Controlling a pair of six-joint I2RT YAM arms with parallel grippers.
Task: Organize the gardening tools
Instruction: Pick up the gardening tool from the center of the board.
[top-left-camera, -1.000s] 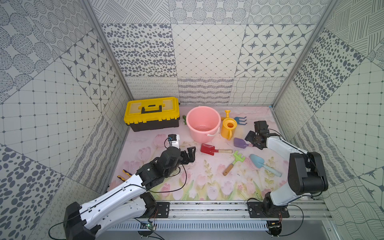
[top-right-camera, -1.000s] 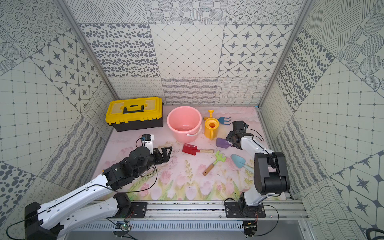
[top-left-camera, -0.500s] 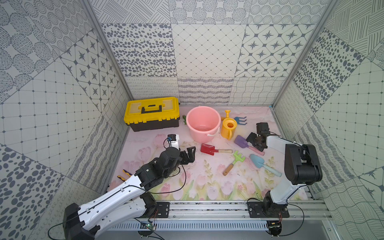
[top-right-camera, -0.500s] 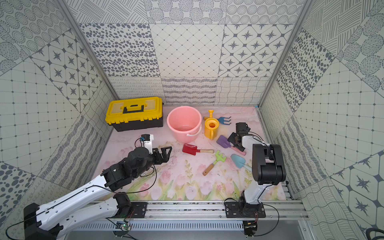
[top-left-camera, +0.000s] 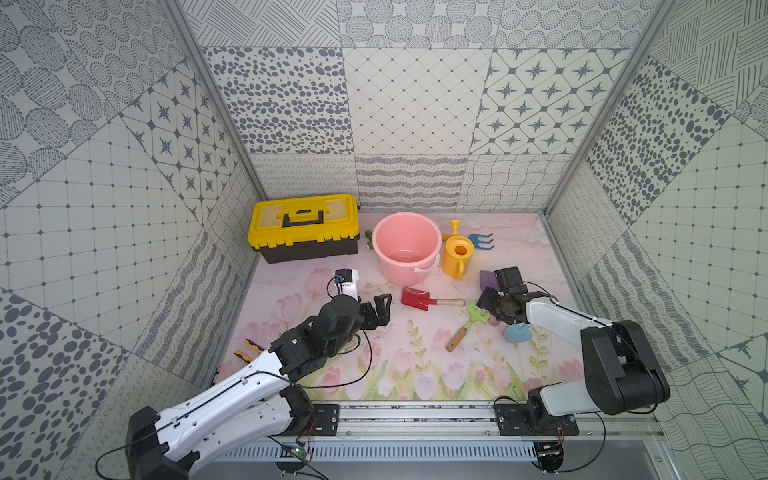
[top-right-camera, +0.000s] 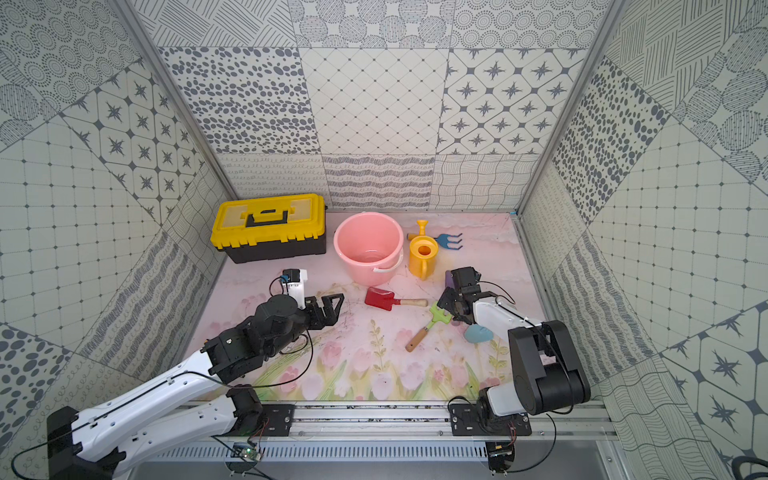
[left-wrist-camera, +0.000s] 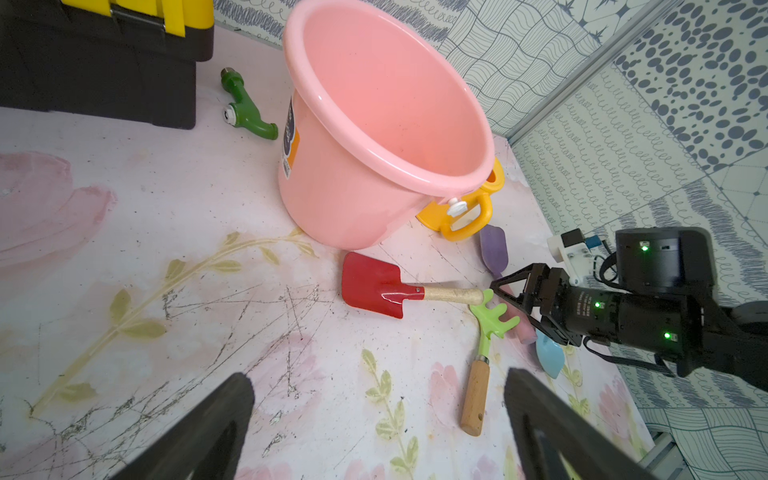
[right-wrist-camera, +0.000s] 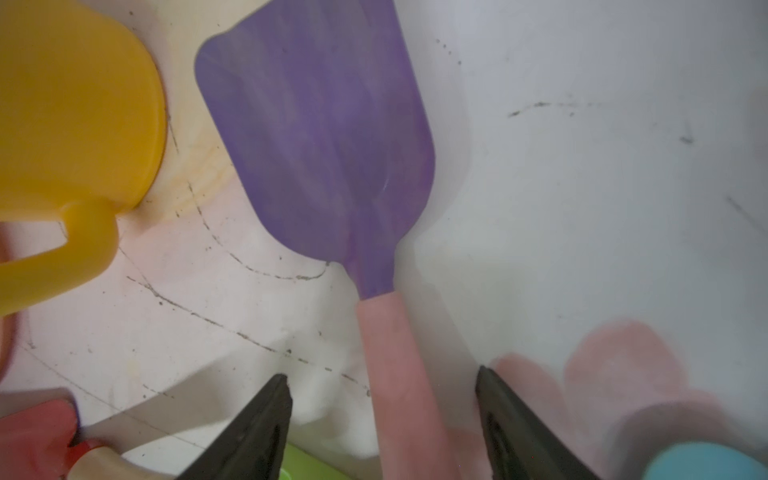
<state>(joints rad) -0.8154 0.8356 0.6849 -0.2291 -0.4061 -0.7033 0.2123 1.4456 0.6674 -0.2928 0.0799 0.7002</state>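
The right hand (right-wrist-camera: 382, 374), fingers apart, straddles the pink handle of the purple plastic scoop (right-wrist-camera: 316, 137), seemingly without touching. The scoop lies flat on the floral surface (top-left-camera: 399, 357) beside a yellow watering can (top-left-camera: 457, 259). The left hand (top-left-camera: 380, 308) hangs wide apart, empty.

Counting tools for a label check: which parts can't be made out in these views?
Light-blue plastic trowel: handle hidden under the right arm, both top views.
Blue plastic fork: handle mostly behind the yellow watering can, both top views.
Yellow-and-black-handled pliers: head under the left arm, both top views.
Purple scoop with pink handle: handle end cut off by the right wrist view's edge.
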